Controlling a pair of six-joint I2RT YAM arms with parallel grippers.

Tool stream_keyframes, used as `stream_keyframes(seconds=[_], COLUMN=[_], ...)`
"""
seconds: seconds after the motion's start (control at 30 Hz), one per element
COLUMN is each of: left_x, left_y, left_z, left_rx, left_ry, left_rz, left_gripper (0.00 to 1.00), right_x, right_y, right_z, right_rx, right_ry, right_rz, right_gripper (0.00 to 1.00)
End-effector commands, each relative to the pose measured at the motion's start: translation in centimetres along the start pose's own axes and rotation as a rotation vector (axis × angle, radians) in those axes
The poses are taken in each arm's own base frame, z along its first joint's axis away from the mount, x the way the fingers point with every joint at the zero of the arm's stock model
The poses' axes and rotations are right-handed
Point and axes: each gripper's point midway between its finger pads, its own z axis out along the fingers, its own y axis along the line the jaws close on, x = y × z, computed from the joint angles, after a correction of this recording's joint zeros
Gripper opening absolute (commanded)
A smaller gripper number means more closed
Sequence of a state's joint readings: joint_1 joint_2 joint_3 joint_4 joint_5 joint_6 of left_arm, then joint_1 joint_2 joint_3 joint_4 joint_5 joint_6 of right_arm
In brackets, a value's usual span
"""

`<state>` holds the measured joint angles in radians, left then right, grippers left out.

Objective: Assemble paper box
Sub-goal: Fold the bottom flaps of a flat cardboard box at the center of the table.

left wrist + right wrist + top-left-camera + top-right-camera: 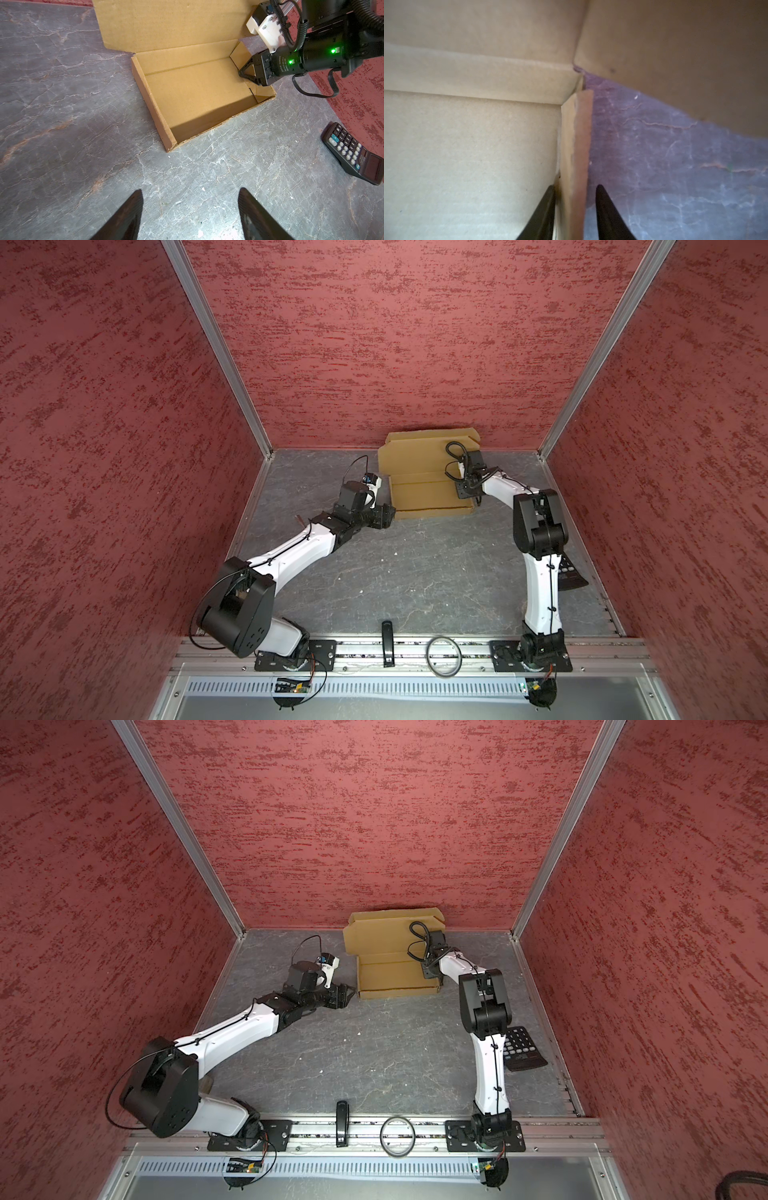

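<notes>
- At the right side wall (pixel 577 145) of the paper box (pixel 419 489), the right gripper (pixel 574 185) straddles the cardboard with its jaws apart, one finger inside and one outside, the outer one clear of it.
- Left gripper (pixel 190 189) hovers just beside the box's near-left corner, jaws wide apart, holding nothing.
- Box sits as a shallow open tray at the far middle of the grey table (pixel 395 572), its lid (pixel 428 452) open on the far side against the red back wall (pixel 415 344).
- Black calculator (pixel 353 153) lies near the table's right edge.
</notes>
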<state>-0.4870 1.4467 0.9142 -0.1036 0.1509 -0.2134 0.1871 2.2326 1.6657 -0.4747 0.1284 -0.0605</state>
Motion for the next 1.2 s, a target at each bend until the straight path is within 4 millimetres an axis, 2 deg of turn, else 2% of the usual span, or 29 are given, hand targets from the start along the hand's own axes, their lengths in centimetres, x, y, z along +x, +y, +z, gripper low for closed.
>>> stream_keyframes(seconds=[0.0,0.33,0.57,0.97,1.17], left_x=[-1.7,-3.5,-4.9,-11.2,-12.9], left_y=[-0.1,-0.2,0.4,3.1,4.7], left_z=[-0.9,-1.5,-1.6,-1.1,1.2], left_rx=[-0.009,-0.022,-0.042,-0.064,-0.064], left_ry=[-0.049,-0.071,-0.084,-0.087,-0.047], left_rz=[-0.004,0.004,-0.01,-0.072,-0.051], left_gripper=[0.73,0.74,0.73,0.73,0.72], right_x=[-0.3,0.5,0.8,-0.1,-1.5], right_y=[0.4,0.4,0.7,0.5,-0.2], right_z=[-2.1,-4.0,-5.6,-12.2,-15.7], right_rx=[-0.027,-0.047,-0.078,-0.122,-0.134], right_ry=[-0.021,-0.044,-0.073,-0.189,-0.277], right_rz=[0.02,0.041,0.065,0.087,0.101], right_gripper=[0.38,0.42,0.46,0.52,0.53])
